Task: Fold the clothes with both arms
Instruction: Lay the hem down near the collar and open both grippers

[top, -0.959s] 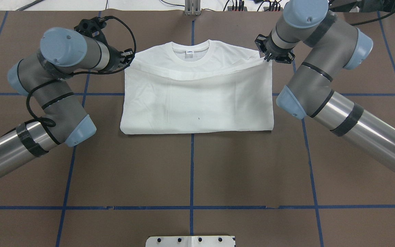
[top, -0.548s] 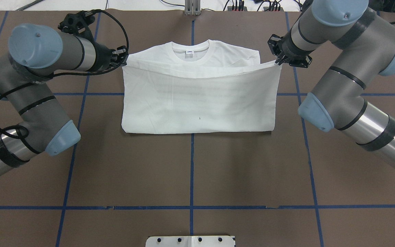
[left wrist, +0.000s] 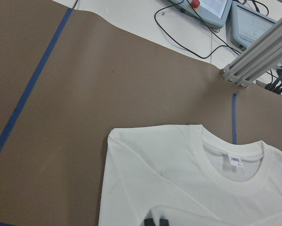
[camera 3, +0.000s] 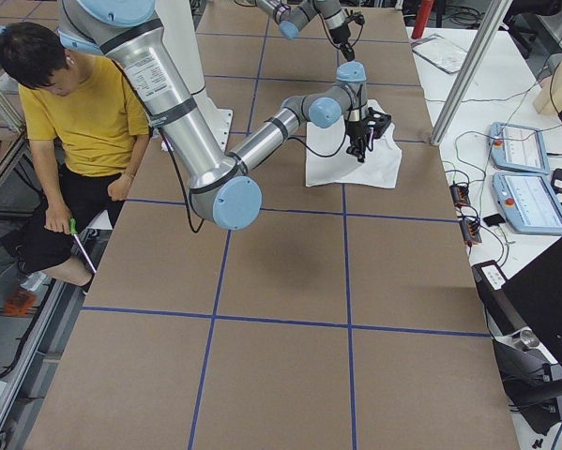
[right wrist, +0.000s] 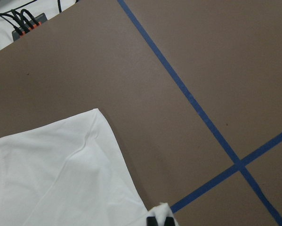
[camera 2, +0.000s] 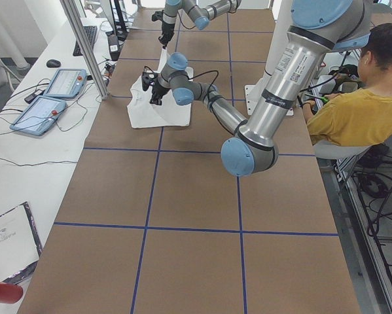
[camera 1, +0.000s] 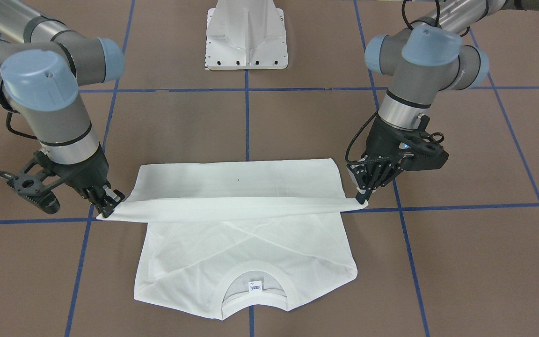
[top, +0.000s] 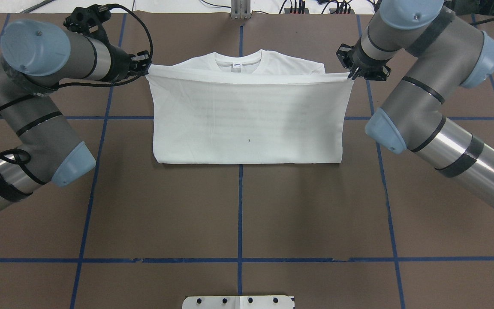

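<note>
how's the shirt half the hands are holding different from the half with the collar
The held half is raised along its far edge and stretched taut between the left hand and the right hand. The collar half lies flat on the table. The held half looks smooth, while the collar half shows diagonal creases. Both are plain white.

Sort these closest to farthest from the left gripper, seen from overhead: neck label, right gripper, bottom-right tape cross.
From the left gripper:
1. neck label: by the shirt's far edge.
2. right gripper: across the shirt.
3. tape cross: robot's near right.
</note>
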`<state>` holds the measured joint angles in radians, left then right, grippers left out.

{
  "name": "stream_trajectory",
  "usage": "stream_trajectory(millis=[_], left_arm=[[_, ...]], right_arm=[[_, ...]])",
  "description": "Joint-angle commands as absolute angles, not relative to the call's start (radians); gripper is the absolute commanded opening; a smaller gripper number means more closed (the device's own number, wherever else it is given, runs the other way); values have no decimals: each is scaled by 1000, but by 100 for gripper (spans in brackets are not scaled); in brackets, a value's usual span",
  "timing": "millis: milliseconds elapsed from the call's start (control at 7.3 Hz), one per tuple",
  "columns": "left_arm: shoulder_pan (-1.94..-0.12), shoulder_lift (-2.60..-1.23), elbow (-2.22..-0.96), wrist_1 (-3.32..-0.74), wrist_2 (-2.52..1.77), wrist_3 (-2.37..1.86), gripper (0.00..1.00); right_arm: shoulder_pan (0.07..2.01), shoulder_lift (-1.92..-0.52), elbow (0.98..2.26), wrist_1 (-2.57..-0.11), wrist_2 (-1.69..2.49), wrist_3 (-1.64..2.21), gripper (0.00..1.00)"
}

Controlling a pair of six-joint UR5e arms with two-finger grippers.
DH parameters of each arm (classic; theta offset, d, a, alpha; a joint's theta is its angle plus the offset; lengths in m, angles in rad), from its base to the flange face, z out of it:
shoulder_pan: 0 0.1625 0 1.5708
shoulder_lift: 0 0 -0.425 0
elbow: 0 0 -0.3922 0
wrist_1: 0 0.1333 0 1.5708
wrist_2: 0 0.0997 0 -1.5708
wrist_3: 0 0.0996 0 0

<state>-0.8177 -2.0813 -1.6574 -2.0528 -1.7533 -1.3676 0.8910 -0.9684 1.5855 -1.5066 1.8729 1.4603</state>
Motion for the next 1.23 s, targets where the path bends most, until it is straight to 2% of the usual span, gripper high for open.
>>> stream_trajectory(millis=[0, 274, 959, 1095], left_arm=[[-819, -2126, -1565, -2060, -1750, -1362, 0], [-819, -2173, -1453, -2113, -1715, -1362, 0], [-818, -2262, -1225, -2259, -1715, -1365, 0], [-818, -2267, -1189, -2298, -1715, -1365, 0]], right_arm=[[893, -905, 1426, -1413, 1864, 1453, 0], [888, -820, 1279, -1398, 1856, 1444, 0], [884, -764, 1065, -1216, 1858, 1447, 0], [882, -762, 1055, -1209, 1858, 1447, 0]])
